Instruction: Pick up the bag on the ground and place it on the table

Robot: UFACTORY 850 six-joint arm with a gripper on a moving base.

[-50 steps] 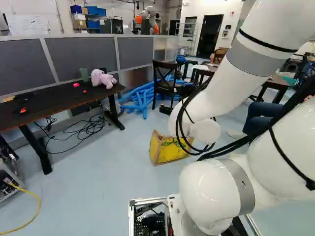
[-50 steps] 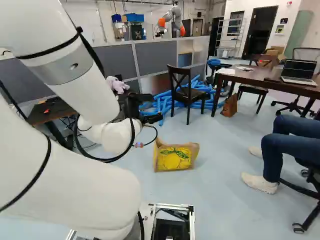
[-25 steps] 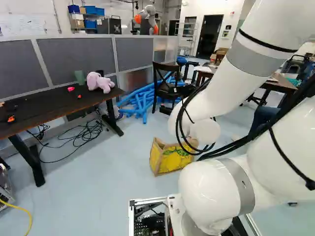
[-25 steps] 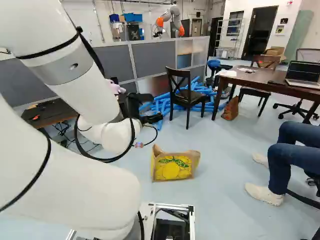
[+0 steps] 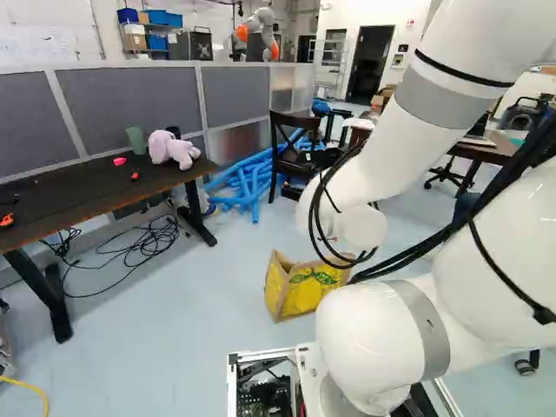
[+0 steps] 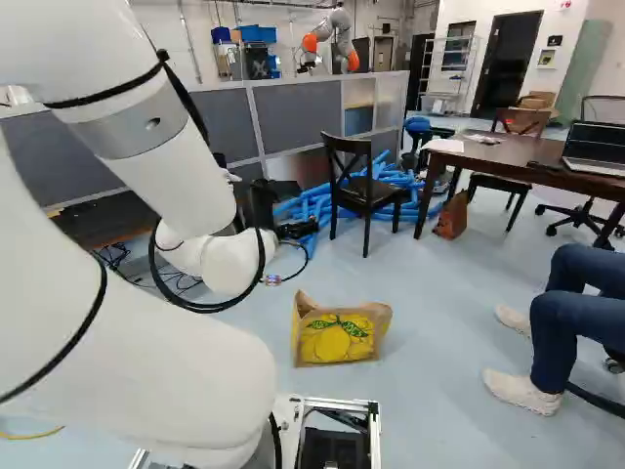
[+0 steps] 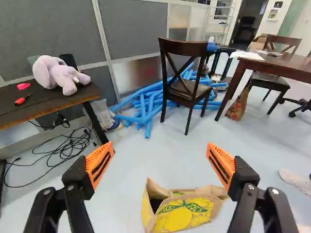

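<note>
The fingers [image 7: 99, 165] stand wide apart with nothing between them and nothing touching their pads. From where I'm standing, the yellow-printed paper bag [image 7: 180, 213] is on the floor, below the fingers and well apart from them, its mouth open and its rim creased. I'd call the step in hand the approach, with the pickup still to come.

To do it well, I'd come down slowly over the rim, turn so that one finger goes inside the mouth and the other outside a wall, then close on the doubled-over paper. Squeezing the broad printed face could crumple it, and a low pass might knock the bag over. A straight lift should keep it from swinging.

Room around the bag looks good: bare floor on all sides close by. Further out, loose cables [image 7: 63, 155] lie beneath the long bench [image 5: 95, 193], and a dark chair [image 6: 366, 191] stands before the blue foam tubes [image 7: 146, 104]. A smaller brown bag [image 6: 452, 215] rests by a leg of the second bench [image 6: 488, 151]; the nearer one seems meant.

Which bench is wanted, I can't tell. The long one has a plush toy [image 7: 60, 75] near its end corner, so I'd set down inward of that, clear of the front edge.
</note>
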